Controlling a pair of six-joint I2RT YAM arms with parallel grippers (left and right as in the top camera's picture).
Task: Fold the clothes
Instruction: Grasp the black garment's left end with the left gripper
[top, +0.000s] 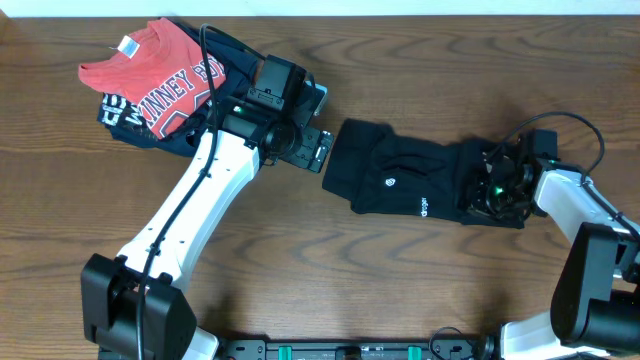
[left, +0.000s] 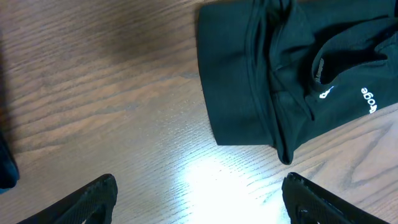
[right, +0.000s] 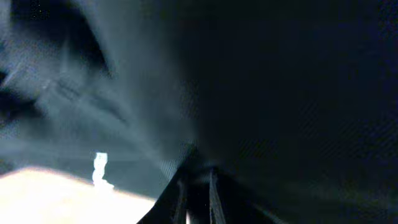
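The clothes (top: 400, 180), a black T-shirt with a small white logo (top: 392, 182), lie folded into a long band across the table's middle right. My left gripper (top: 318, 150) hovers just off the band's left end. In the left wrist view it (left: 199, 180) stands open over bare wood, with the shirt's folded end (left: 280, 74) ahead of it. My right gripper (top: 490, 190) is down at the band's right end. In the right wrist view its fingers (right: 199, 168) are nearly together, with black fabric (right: 280, 81) draped over and around the tips.
A red T-shirt with white lettering (top: 165, 75) lies on a navy garment (top: 120, 112) at the back left, behind my left arm. Wooden tabletop (top: 330, 280) runs along the front.
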